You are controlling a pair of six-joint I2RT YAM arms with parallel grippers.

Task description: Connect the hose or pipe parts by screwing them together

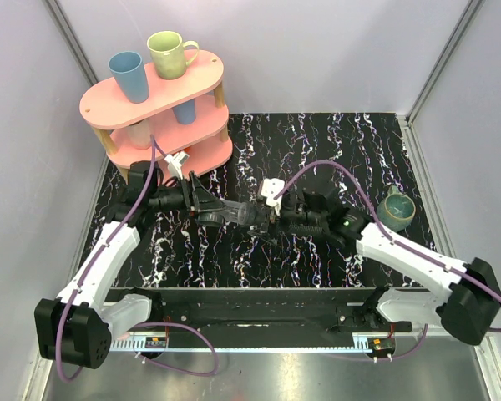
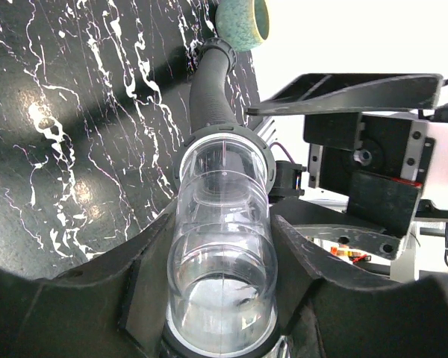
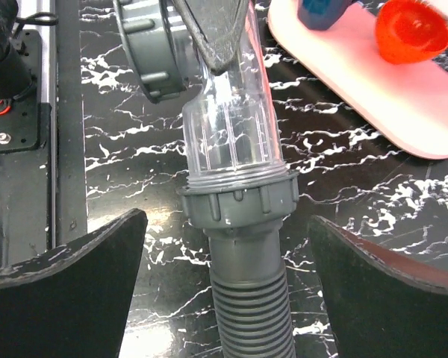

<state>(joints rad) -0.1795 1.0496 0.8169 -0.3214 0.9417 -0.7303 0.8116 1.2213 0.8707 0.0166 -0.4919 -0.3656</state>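
My left gripper [image 2: 224, 224] is shut on the clear tubular fitting [image 2: 222, 246], its jaws pressed against both sides. A grey ribbed collar [image 3: 239, 205] joins the fitting [image 3: 231, 127] to the ribbed flexible hose [image 3: 254, 306]. In the left wrist view the hose [image 2: 209, 89] runs away toward a teal cup. My right gripper [image 3: 228, 218] stands open, its fingers [image 3: 67, 283] wide on either side of the collar and clear of it. From above, the left gripper [image 1: 202, 203] and right gripper [image 1: 280, 213] face each other across the fitting [image 1: 234, 215] at mid-table.
A pink three-tier shelf [image 1: 159, 109] stands at the back left, carrying a blue cup [image 1: 127, 75] and a green mug [image 1: 169, 52]. A teal cup [image 1: 396, 209] sits on the black marbled table [image 1: 317, 142] at the right. Grey walls close in the sides.
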